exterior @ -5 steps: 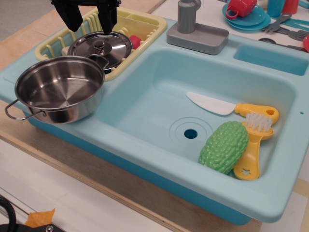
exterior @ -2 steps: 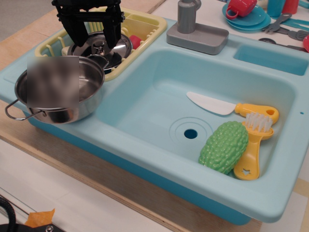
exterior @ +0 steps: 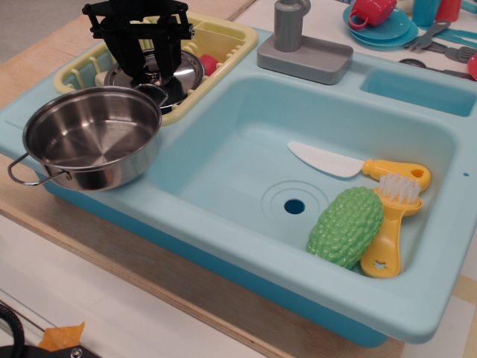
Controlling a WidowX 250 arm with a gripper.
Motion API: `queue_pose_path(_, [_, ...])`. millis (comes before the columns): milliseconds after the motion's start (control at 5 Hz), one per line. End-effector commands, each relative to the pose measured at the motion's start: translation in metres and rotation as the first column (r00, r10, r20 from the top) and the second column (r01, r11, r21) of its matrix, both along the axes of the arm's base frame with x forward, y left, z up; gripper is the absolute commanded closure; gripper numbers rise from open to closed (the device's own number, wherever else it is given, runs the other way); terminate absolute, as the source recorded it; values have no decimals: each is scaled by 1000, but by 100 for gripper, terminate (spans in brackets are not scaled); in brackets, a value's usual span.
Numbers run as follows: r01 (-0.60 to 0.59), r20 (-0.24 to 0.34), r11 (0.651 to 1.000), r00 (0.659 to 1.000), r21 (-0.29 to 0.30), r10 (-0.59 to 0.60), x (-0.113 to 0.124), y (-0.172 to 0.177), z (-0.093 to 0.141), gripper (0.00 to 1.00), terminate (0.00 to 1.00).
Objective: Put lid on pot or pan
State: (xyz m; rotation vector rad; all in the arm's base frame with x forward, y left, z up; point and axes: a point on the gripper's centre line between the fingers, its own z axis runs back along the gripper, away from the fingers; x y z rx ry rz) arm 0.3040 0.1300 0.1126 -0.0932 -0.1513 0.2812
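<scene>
Upper left, the gripper (exterior: pixel 151 68) straddles the knob of the lid (exterior: pixel 179 74) in the yellow rack (exterior: pixel 216 39), fingers apart—best close squarely on it before lifting toward the pot (exterior: pixel 93 138) below-left.

1. One steel pot (exterior: pixel 93 138), open, on the left rim of the sink.
2. One steel lid (exterior: pixel 179 74), lying in the rack.
3. One yellow dish rack (exterior: pixel 223 37).
4. One turquoise sink (exterior: pixel 223 179); one drain hole (exterior: pixel 294 206).
5. One grey faucet (exterior: pixel 302 45).
6. One white-bladed toy knife (exterior: pixel 350 164), yellow handle.
7. One yellow brush (exterior: pixel 391 224).
8. One green bumpy vegetable (exterior: pixel 345 226).
9. One black claw (exterior: pixel 151 63).
10. One red cup (exterior: pixel 370 10), a stack of blue plates (exterior: pixel 402 31), far right corner; other items there too cropped to count.
</scene>
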Motion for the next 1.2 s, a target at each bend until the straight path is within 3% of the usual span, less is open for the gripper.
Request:
queue_pose_path(0, [-24, 11, 1000, 1000, -5, 24, -4, 7, 2, 100, 0])
queue_pose_path(200, [-12, 31, 1000, 999, 4, 12, -2, 6, 9, 100, 0])
queue_pose_path(400, [-7, 80, 999, 997, 53, 2, 7, 6, 38, 100, 0])
queue_pose_path(600, [-60, 76, 994, 996, 86, 53, 0, 0, 69, 100, 0])
queue_pose_path(800, [-101, 43, 990, 994, 101, 97, -10, -6, 93, 100, 0])
queue_pose_path(1000, [-196, -33, 976, 979, 96, 200, -44, -22, 108, 100, 0])
